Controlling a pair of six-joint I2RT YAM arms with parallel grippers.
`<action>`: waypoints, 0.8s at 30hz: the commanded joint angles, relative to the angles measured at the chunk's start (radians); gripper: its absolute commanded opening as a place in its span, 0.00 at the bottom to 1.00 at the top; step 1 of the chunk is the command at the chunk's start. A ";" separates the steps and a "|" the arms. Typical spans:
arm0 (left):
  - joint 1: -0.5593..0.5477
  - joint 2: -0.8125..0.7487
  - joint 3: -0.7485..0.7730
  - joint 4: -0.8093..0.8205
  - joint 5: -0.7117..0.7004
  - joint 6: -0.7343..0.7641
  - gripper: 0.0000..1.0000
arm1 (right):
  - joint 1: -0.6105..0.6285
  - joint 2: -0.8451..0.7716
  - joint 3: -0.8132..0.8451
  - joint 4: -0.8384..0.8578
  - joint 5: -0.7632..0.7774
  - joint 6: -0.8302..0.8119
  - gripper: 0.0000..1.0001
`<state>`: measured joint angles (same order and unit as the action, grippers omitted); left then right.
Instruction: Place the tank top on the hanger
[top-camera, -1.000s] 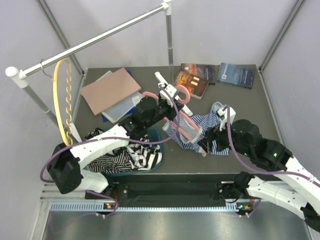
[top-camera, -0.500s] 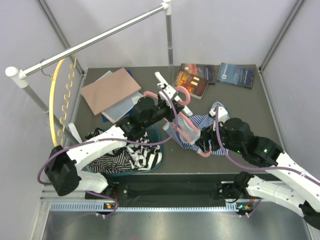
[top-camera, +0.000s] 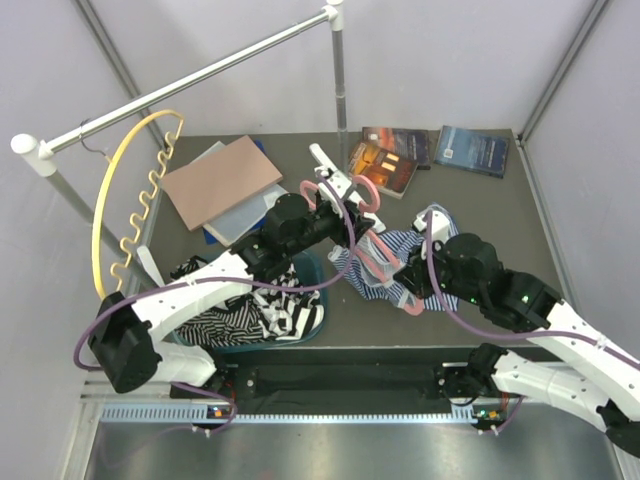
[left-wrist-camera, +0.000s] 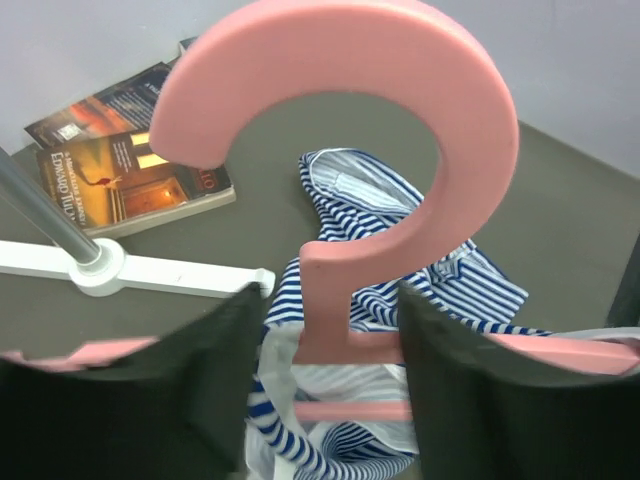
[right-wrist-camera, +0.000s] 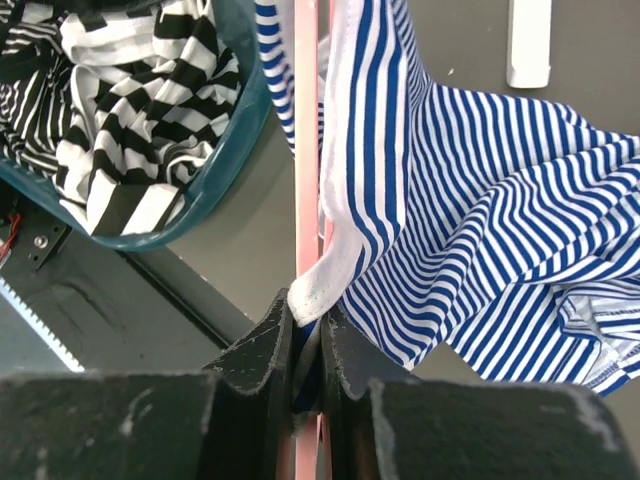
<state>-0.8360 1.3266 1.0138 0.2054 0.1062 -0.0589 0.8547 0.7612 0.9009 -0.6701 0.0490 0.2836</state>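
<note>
Right end effector (right-wrist-camera: 305, 312) pinches narrow on the white hem of the tank top (right-wrist-camera: 480, 200). Its two dark fingers (right-wrist-camera: 255, 360) are almost together, with the cloth edge and one pink arm of the hanger (right-wrist-camera: 306, 120) in the slot between them.

The left end effector (left-wrist-camera: 330, 295) stands partly wide astride the hanger's neck just below the hook. A gap shows on either side of the pink stem, so it grips nothing.

From above, the hanger lies near the middle of the worktop (top-camera: 500, 230), hook toward the far side and one arm running toward the near right. Blue-and-white striped cloth lies against both sides of that arm. The tank top sits in a crumpled heap right of centre, between the two end effectors, most of it to the right of the hanger's arm.

Just left of it, under the left arm, a teal bin (top-camera: 312, 268) holds black-and-white striped garments (top-camera: 250, 312). On the far side lie books (top-camera: 383, 168) near centre, a blue book (top-camera: 472, 150) toward the far right and a brown board (top-camera: 222, 180) on stacked folders at the far left.

A metal rail (top-camera: 200, 72) crosses above the far left corner, and a yellow hanger (top-camera: 95, 230) with a wavy bar hangs from it. The white foot of the rail's post (left-wrist-camera: 150, 275) rests on the worktop just beside the pink hook
</note>
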 joint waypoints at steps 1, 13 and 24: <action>0.002 -0.058 0.029 0.020 0.012 -0.030 0.73 | -0.008 -0.039 0.006 0.093 0.048 0.011 0.00; 0.002 -0.194 -0.046 -0.081 -0.181 -0.050 0.99 | -0.008 0.056 0.124 0.152 0.061 -0.061 0.00; 0.002 -0.394 -0.142 -0.201 -0.229 -0.101 0.99 | -0.011 0.305 0.492 0.155 0.063 -0.175 0.00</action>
<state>-0.8349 0.9920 0.8970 0.0441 -0.0952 -0.1364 0.8543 1.0069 1.2324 -0.6155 0.1085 0.1722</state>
